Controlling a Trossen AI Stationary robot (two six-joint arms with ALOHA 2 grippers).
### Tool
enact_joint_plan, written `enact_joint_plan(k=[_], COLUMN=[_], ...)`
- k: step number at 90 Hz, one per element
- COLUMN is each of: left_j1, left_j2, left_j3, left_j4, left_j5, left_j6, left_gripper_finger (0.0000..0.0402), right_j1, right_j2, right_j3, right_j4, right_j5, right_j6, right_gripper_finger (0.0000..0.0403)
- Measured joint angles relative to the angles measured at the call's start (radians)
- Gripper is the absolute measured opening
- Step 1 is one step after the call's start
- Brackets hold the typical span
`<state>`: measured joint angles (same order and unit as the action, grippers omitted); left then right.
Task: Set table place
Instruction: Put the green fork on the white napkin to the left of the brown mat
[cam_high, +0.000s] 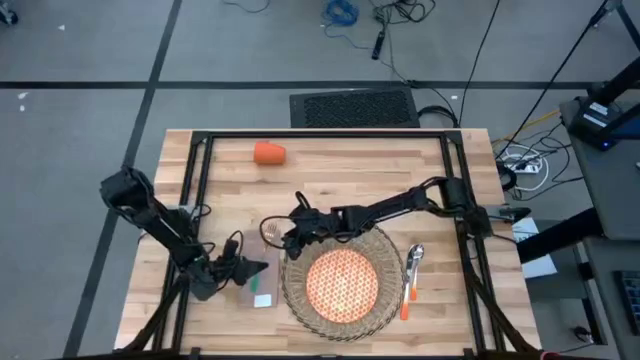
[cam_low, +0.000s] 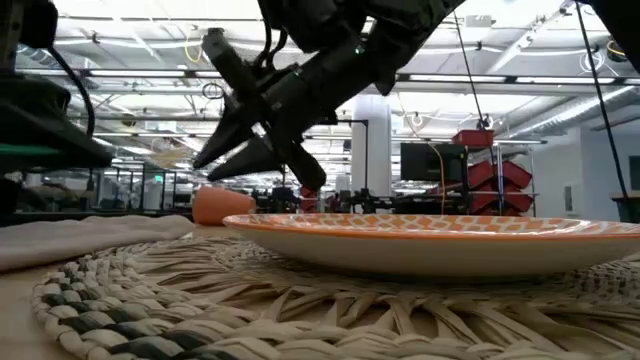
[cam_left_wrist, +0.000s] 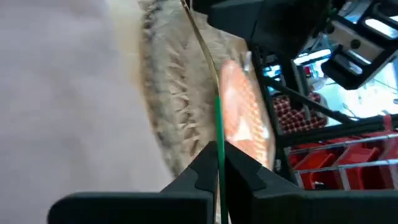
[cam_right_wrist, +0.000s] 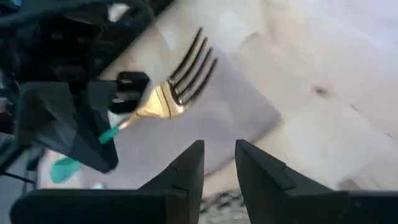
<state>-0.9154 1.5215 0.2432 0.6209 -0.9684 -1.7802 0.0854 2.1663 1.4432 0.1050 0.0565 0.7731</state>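
Woven wicker makes the one round placemat (cam_high: 338, 285) near the front middle of the table (cam_high: 330, 170), and one orange-patterned plate (cam_high: 342, 281) lies on it. One beige napkin (cam_high: 262, 278) lies just left of the mat. One orange cup (cam_high: 269, 153) lies on its side far back. One spoon (cam_high: 414, 258) and one orange-handled piece (cam_high: 405, 300) lie right of the mat. Left hand (cam_high: 262, 268) reaches low over the napkin, gripping one green-handled fork (cam_right_wrist: 168, 87). Right hand (cam_high: 276, 236) stretches across above the mat's back-left rim, fingers slightly apart, holding nothing.
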Motion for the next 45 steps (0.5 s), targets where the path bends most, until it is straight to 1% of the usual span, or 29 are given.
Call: enact_joint_plan(k=[7,15,27,45], left_j1=[0.000,0.000,0.000,0.007], left_j2=[0.023,0.040,0.045,0.043], left_j3=[0.002,0.003,0.005,0.012], left_j4=[0.002,0.002,-0.042,-0.080], left_j5=[0.000,-0.005,0.009,0.015], left_j6=[-0.034,-0.039,-0.062,-0.089], left_gripper_finger=[0.0000,0.0000,0.0000,0.0000], right_j1=[-0.001,-0.001,-0.002,-0.018], right_j2=[0.028,0.058,0.094,0.096], right_j3=[-0.001,-0.001,-0.001,0.002], right_j4=[-0.002,0.000,0.076,0.151], right_j5=[-0.032,-0.036,-0.037,-0.042], right_j6=[0.001,0.004,0.001,-0.033], right_gripper_finger=[0.0079,0.0079,0.0080,0.0079])
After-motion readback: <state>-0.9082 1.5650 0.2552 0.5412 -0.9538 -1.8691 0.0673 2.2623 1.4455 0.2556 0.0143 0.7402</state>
